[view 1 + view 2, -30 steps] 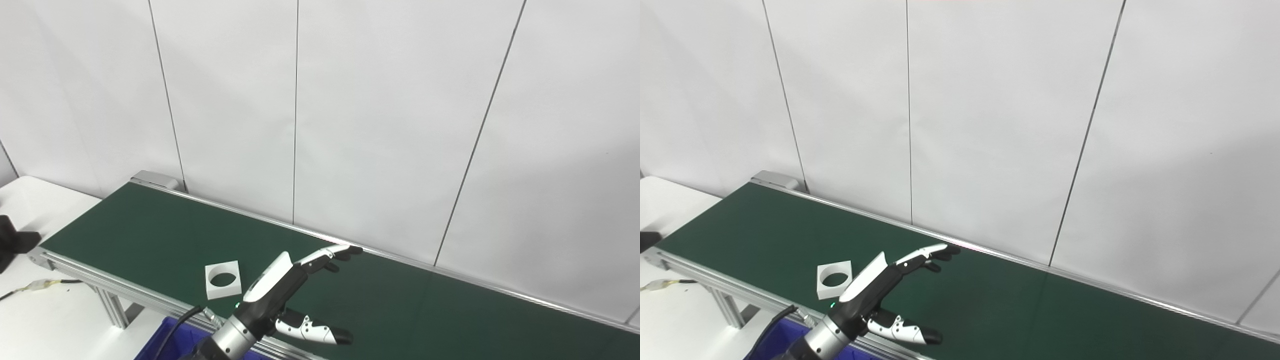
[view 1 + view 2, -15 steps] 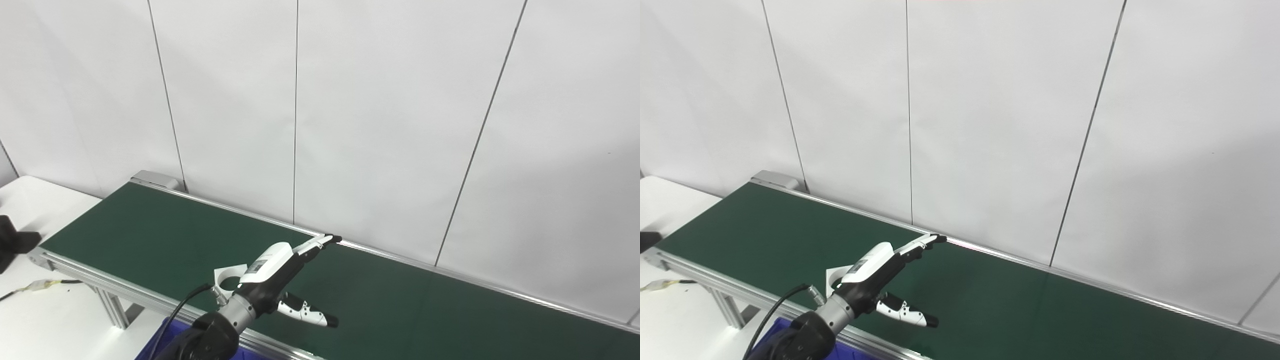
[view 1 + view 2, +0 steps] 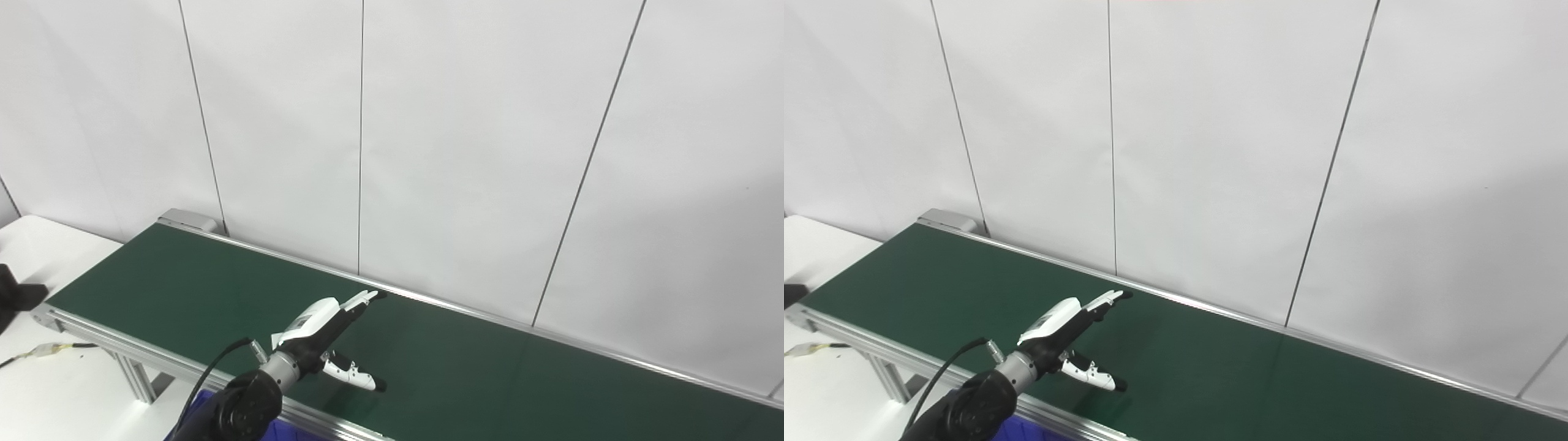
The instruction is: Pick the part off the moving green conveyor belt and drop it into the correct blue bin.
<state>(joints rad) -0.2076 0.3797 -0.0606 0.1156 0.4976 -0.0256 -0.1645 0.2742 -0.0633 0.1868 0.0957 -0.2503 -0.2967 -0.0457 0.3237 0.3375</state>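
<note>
Left hand (image 3: pixel 324 340) over green conveyor belt (image 3: pixel 490 367), fingers and thumb spread apart, part hidden beneath it

Pretty bright, even lighting overall, looks like soft overhead light with no hard hotspots. The white wall panels (image 3: pixel 465 141) go a bit grey toward the lower right, where a broad soft shadow sits. The green conveyor belt (image 3: pixel 184 288) reads dark and matte, with a thin glint along its metal far rail (image 3: pixel 1213 309). Focus is decent and there's no obvious bending at the edges.
</note>
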